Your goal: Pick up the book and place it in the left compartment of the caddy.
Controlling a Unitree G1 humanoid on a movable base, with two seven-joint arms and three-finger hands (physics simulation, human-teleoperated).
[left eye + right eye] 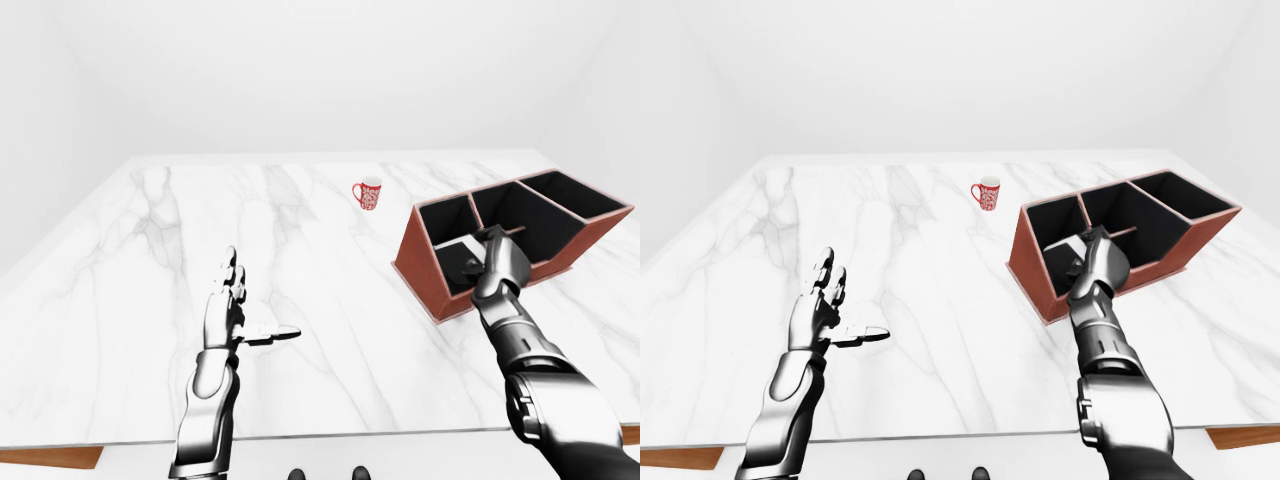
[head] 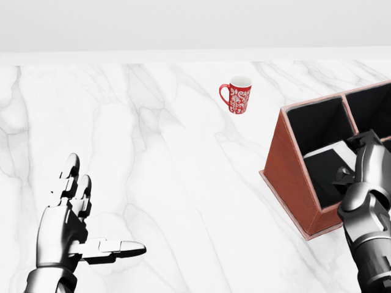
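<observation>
Mug stands well apart from caddy, left of it.

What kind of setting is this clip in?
Likely a bare simulated room: blank white walls, a white marble table, on it a red mug and a brown compartmented caddy.

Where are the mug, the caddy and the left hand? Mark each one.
mug [image 2: 239, 97], head view, on its patterned red side.
caddy [image 2: 290, 163], head view, on its red outer wall.
left hand [image 2: 67, 229], head view, on the palm, fingers spread open.
</observation>
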